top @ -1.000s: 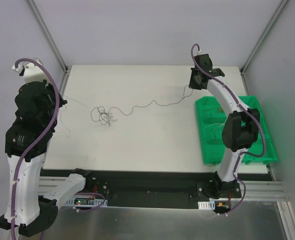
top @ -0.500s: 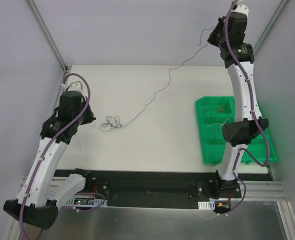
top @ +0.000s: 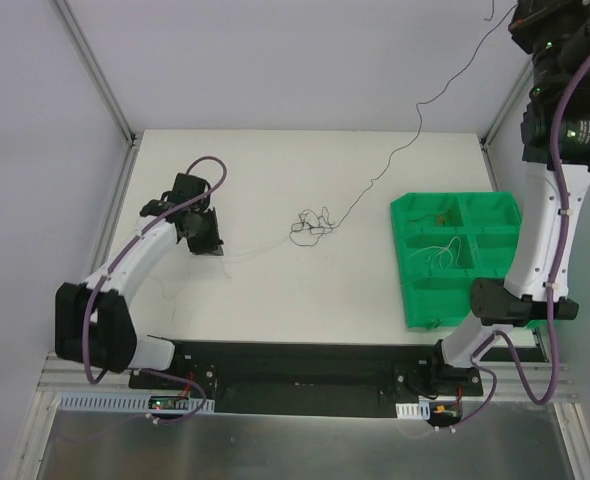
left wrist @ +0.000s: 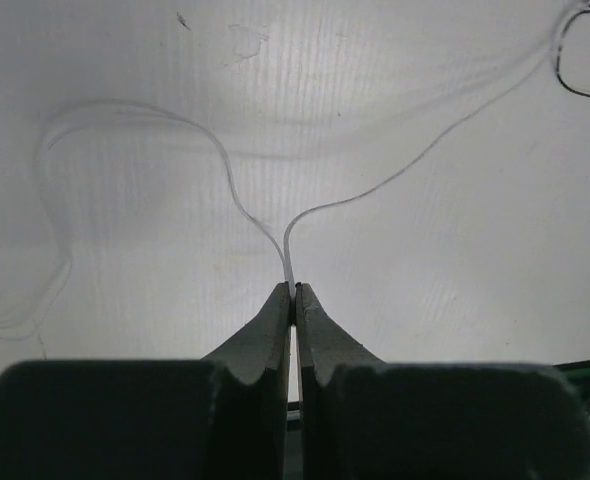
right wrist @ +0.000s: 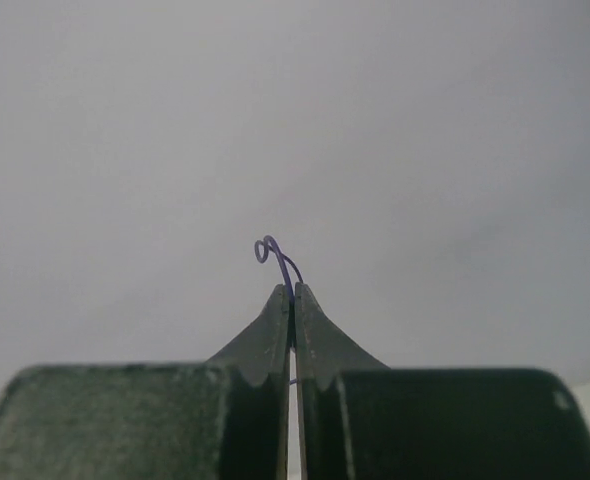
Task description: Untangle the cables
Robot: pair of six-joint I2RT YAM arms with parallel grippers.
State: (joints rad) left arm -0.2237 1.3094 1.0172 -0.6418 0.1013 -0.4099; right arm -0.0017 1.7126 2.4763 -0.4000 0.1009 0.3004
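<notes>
The cables form a small loopy knot (top: 310, 225) on the white table, right of centre. A whitish strand (left wrist: 395, 178) runs from the knot to my left gripper (left wrist: 293, 292), which hangs low over the table (top: 203, 238) and is shut on that strand. A dark strand (top: 418, 108) climbs from the knot to the top right. My right gripper (right wrist: 293, 292), raised high off the table, is shut on that strand's curled end (right wrist: 267, 248). Part of a dark loop (left wrist: 583, 62) shows at the left wrist view's top right corner.
A green compartment tray (top: 399, 250) stands at the table's right side with a few thin wires (top: 441, 254) in it. The raised right arm (top: 560, 120) towers over the tray. Frame posts stand at the back corners.
My right arm has swung up and right, lifting the dark strand and dragging the knot rightward. My left arm has come down low over the table left of the knot.
</notes>
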